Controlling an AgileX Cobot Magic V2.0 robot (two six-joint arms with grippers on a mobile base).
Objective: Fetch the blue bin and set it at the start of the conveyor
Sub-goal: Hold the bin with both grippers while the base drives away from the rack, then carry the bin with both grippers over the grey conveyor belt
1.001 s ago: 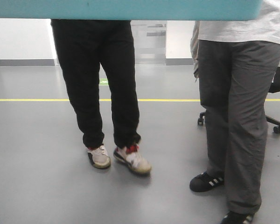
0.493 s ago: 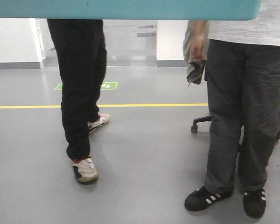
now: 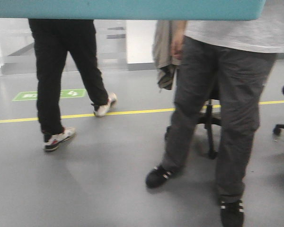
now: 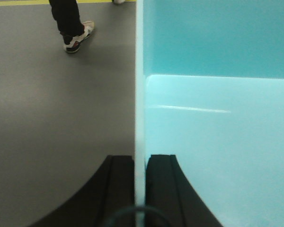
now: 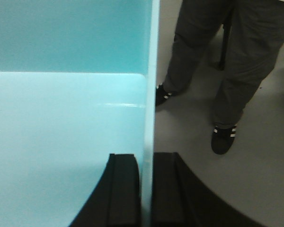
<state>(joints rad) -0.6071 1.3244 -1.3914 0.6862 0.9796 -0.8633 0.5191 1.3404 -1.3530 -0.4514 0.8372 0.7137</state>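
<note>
- Seemingly empty, the blue bin [image 4: 217, 142] looks light, stiff and smooth-walled, so probably slippery.
- Left fingers [image 4: 119, 189] and right fingers [image 5: 124, 189] each clamp an opposite thin side wall, holding it off the floor [image 4: 61, 118].

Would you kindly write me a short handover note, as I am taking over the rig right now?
Grippers: the left gripper has its jaws shut on the left wall of the blue bin; the right gripper has its jaws shut on the right wall.
Bin: held above the floor between both arms; the visible part looks empty.
Done: bin picked up.
Left: carry it to the conveyor start, which is not in view, and set it down.
Caution: a person in black trousers, a person in grey trousers and an office chair are ahead.
</note>
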